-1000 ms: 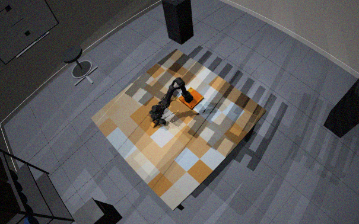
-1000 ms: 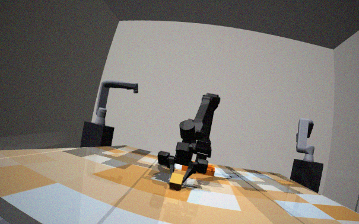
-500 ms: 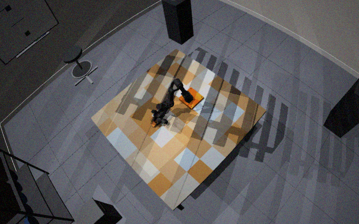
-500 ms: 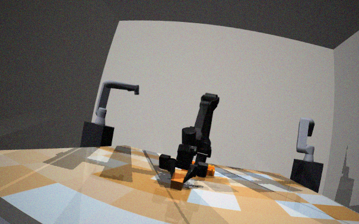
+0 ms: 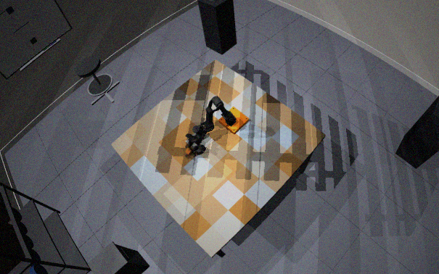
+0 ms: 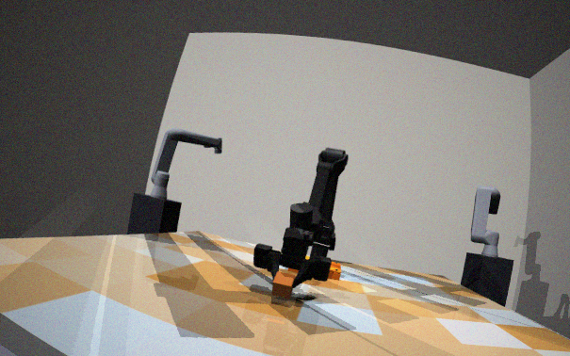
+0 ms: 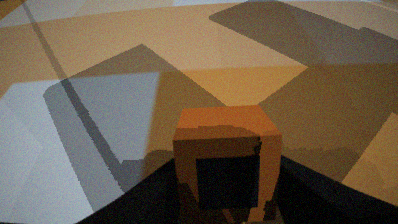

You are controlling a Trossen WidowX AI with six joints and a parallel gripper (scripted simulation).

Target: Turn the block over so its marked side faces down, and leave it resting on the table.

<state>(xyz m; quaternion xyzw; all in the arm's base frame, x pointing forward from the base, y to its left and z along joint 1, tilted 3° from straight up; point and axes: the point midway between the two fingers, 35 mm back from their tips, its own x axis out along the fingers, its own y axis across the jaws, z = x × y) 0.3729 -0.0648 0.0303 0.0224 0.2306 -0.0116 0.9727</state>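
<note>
Near the middle of the checkered counter, seen from the top, the dark arm bends down from its orange base plate; the block is too small to make out here. From the exterior view, the claw is clamped on the orange block, held just above the counter with its shadow beneath. In the wrist view, the block sits between the dark fingers, its dark square mark facing the camera.
</note>
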